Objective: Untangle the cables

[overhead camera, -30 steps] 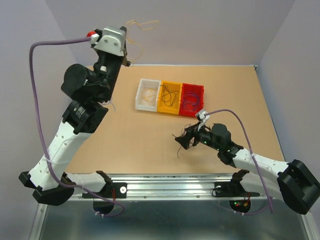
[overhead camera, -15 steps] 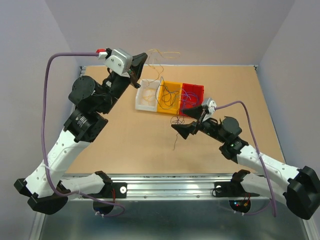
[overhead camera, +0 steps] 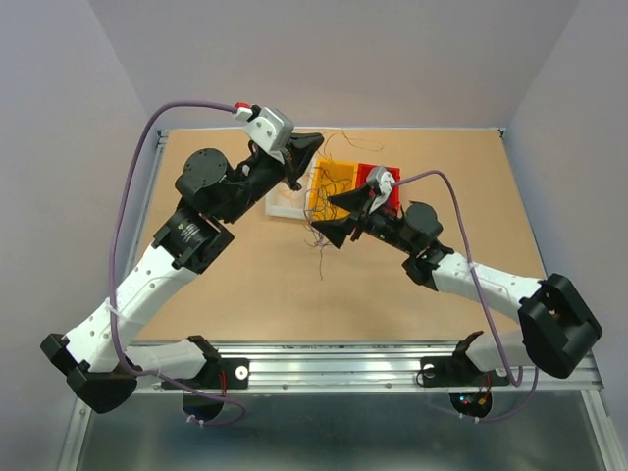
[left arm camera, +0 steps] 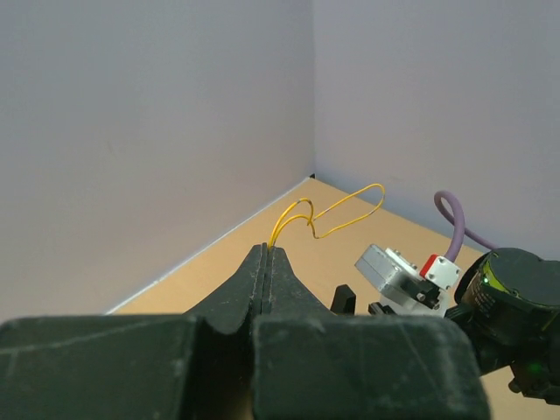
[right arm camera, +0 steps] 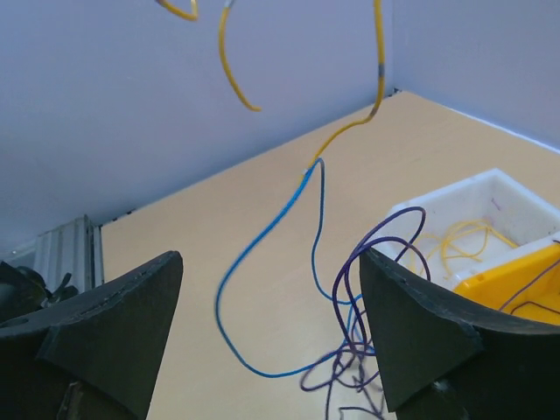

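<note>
My left gripper (overhead camera: pixel 312 145) is raised above the bins and shut on a thin yellow wire (left arm camera: pixel 341 214), which loops out past its closed tips (left arm camera: pixel 267 249). In the right wrist view the yellow wire (right arm camera: pixel 378 52) hangs down and joins a blue wire (right arm camera: pixel 262 232) and a purple curly tangle (right arm camera: pixel 385 254). My right gripper (right arm camera: pixel 269 262) is open, its jaws wide apart on either side of these hanging strands, clamping none. In the top view it (overhead camera: pixel 332 218) sits just in front of the bins, with the tangle (overhead camera: pixel 319 245) dangling below it toward the table.
A white bin (overhead camera: pixel 280 204), a yellow bin (overhead camera: pixel 334 182) and a red bin (overhead camera: pixel 381 182) stand in a row at the table's middle back, each holding thin wires. The white bin (right arm camera: pixel 490 188) and yellow bin (right arm camera: pixel 525 280) lie to the right in the right wrist view. Walls enclose the table.
My left arm has swung right and down, carrying the yellow wire over the bins. My right gripper has risen and moved left and back toward the bins, the dangling strands with it.
</note>
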Robot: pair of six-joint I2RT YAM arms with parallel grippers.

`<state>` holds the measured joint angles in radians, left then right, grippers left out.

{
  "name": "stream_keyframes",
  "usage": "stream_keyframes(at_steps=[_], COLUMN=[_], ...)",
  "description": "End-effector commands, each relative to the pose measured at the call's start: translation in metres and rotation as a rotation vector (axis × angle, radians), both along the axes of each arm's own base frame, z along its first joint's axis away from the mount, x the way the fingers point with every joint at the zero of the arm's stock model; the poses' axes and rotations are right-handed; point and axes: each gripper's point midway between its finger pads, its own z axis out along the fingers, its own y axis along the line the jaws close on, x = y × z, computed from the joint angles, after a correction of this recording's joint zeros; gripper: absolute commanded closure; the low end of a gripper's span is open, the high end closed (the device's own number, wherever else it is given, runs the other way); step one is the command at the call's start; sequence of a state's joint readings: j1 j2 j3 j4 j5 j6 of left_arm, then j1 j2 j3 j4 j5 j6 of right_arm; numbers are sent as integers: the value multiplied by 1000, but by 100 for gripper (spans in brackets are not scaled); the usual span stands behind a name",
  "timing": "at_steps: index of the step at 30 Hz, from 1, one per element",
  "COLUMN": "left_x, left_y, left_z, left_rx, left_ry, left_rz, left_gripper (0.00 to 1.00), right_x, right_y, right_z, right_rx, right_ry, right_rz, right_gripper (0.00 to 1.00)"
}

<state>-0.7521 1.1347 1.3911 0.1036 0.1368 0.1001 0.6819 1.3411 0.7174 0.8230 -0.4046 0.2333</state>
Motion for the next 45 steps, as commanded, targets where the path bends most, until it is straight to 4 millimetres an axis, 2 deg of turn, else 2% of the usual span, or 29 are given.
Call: stream_keyframes(at_steps=[1, 2, 3, 4, 5, 6, 7, 9, 11, 14, 15, 19, 21, 22, 23, 24, 26, 27, 28, 29, 31, 33, 34, 35, 38, 40, 41, 42, 45], left_x=[-20, -19, -19, -18, -18, -17, -17, -17, -16, -14, -14, -13, -13, -9, -4, -1, 15, 25, 38, 53, 77, 100, 107, 121, 138, 147, 150, 156, 164], left_y=[21, 23, 26, 28, 30, 32, 32, 34, 33, 31, 30, 32, 34, 35, 34, 32, 44, 44, 55, 56, 70, 72, 74, 82, 92, 94, 96, 100, 111], left_z=[39, 37, 39, 39, 39, 39, 38, 38, 39, 38, 37, 37, 37, 36, 32, 29, 26, 19, 16, 5, -7, -27, -33, -46, -71, -86, -92, -102, -111], left_rx=[-103, -99, -101, -104, -101, -105, -103, -105, -106, -103, -102, -100, -93, -87, -70, -59, -57, -41, -31, -12, 0, 32, 44, 64, 87, 107, 116, 128, 139], left_ry=[-93, -93, -100, -98, -102, -104, -103, -105, -106, -101, -98, -99, -110, -107, -97, -93, -71, -61, -56, -35, -1, 45, 59, 87, 128, 149, 158, 174, 193], left_rz=[17, 26, 36, 51, 61, 70, 74, 78, 78, 75, 73, 86, 97, 112, 127, 133, 237, 272, 338, 361, 357, 354, 355, 386, 403, 413, 419, 428, 449], left_gripper=[100, 100, 100, 100, 100, 100, 100, 100, 100, 100, 100, 100, 100, 100, 100, 100, 100, 100, 100, 100, 100, 100, 100, 100, 100, 100, 100, 100, 100], right_x=[-29, -38, -34, -32, -22, -27, -23, -27, -35, -50, -55, -39, -22, -14, -8, -5, -1, 1, 1, -7, -13, -15, -18, -21, -31, -32, -32, -33, -33], right_y=[-4, -10, -12, -13, -28, -32, -43, -84, -90, -79, -67, -50, -44, -37, -30, -23, -7, 5, 12, 31, 45, 59, 66, 73, 95, 105, 108, 113, 120], right_z=[46, 57, 37, 47, 9, -5, -9, -47, -45, -9, 3, -7, -33, -53, -54, -64, -73, -98, -106, -123, -136, -138, -151, -151, -156, -153, -162, -161, -175], right_rx=[122, 133, 67, 47, -92, -159, -216, -363, -343, -245, -218, -266, -340, -401, -394, -421, -446, -498, -514, -532, -545, -542, -562, -562, -569, -566, -581, -578, -604], right_ry=[-70, -70, 56, 107, 273, 333, 378, 463, 448, 334, 282, 249, 268, 284, 269, 273, 276, 302, 305, 322, 316, 274, 279, 260, 229, 209, 218, 213, 186], right_rz=[60, 69, 36, 4, -135, -203, -310, -531, -514, -379, -306, -300, -348, -352, -345, -326, -286, -243, -213, -100, -24, 23, 48, 80, 138, 137, 138, 145, 165], right_gripper=[14, 14, 14, 15, 16, 16, 15, 12, 12, 15, 16, 17, 17, 18, 19, 22, 26, 29, 35, 37, 39, 39, 38, 38, 32, 30, 30, 30, 30])
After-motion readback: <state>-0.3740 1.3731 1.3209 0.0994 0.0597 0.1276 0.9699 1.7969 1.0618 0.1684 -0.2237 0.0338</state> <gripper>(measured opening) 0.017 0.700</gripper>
